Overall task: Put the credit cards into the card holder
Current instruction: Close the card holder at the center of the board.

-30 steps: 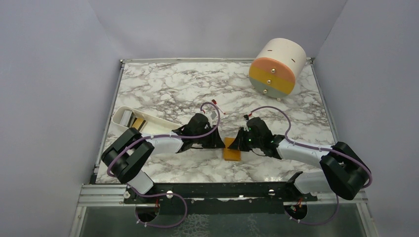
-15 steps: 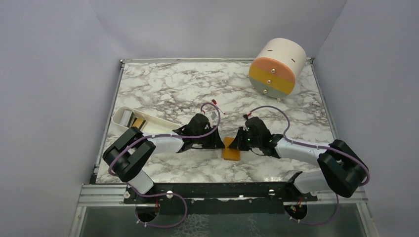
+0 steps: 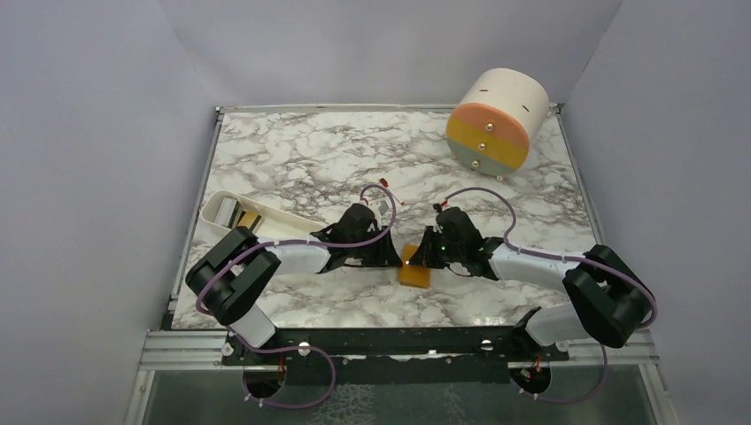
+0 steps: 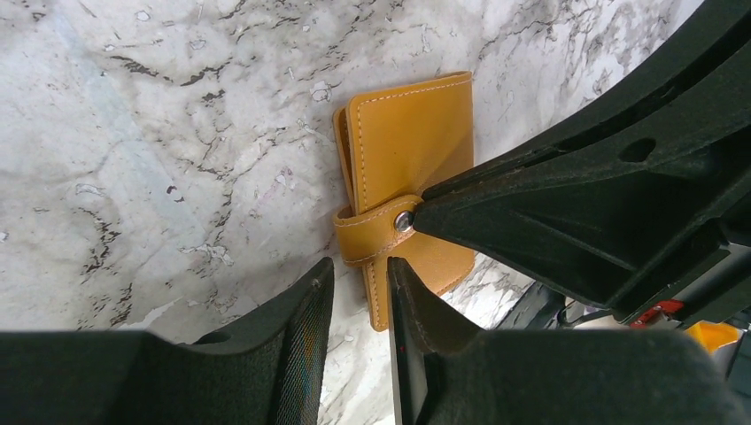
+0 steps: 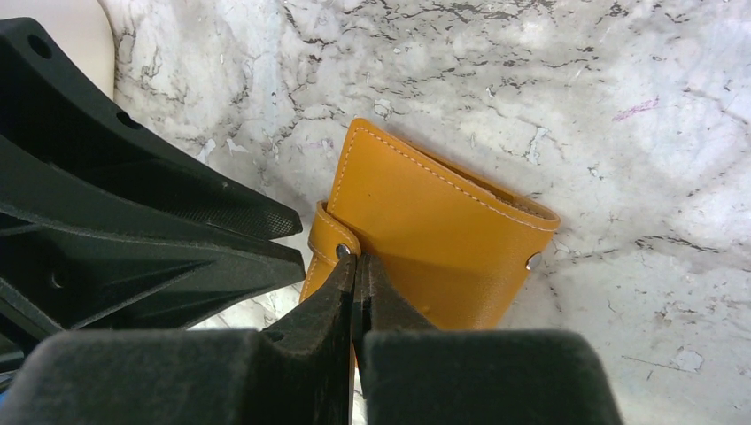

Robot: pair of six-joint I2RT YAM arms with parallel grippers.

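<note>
The card holder [image 3: 414, 273] is a folded orange-tan wallet lying flat between the two grippers, its strap snapped round one edge. It also shows in the left wrist view [image 4: 416, 150] and the right wrist view [image 5: 443, 248]. My right gripper [image 3: 418, 257] [image 5: 356, 266] is shut, its tips pressed against the strap beside the snap stud [image 5: 341, 251] [image 4: 404, 221]. My left gripper [image 3: 396, 258] [image 4: 359, 283] is open by a narrow gap, its tips at the wallet's edge. The credit cards [image 3: 248, 220], one silver-grey and one golden, lie in the white tray [image 3: 266, 228].
A big cream-orange drum [image 3: 496, 119] lies on its side at the back right. A small red-and-white stick [image 3: 390, 188] lies just behind the grippers. The white tray sits at the table's left edge, beside the left arm.
My right gripper has slid a little to the left, up to the wallet's strap. The left arm and the wallet have not moved.
</note>
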